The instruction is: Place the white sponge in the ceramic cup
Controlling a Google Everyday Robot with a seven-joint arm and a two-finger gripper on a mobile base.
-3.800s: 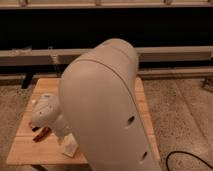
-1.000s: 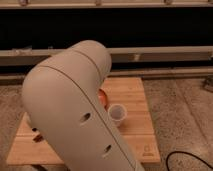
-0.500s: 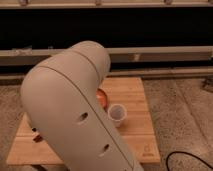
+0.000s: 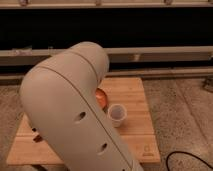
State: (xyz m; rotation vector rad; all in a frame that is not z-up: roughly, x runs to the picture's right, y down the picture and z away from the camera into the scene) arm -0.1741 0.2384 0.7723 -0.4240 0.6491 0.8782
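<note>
White sponge is out of sight, and so is the gripper, presumably behind the arm (image 4: 70,120), so I cannot tell its grip. With 1 blocked view, a release could miss the ceramic cup (image 4: 116,114) — or tip it.

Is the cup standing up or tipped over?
Upright: the cup shows its round open mouth facing up. The gripper is not in view.

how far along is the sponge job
Nothing looks done: the ceramic cup on the wooden table appears empty. In hand: cannot tell, the pincer is hidden behind the arm, and so is the sponge. Left: getting the sponge into the cup.
</note>
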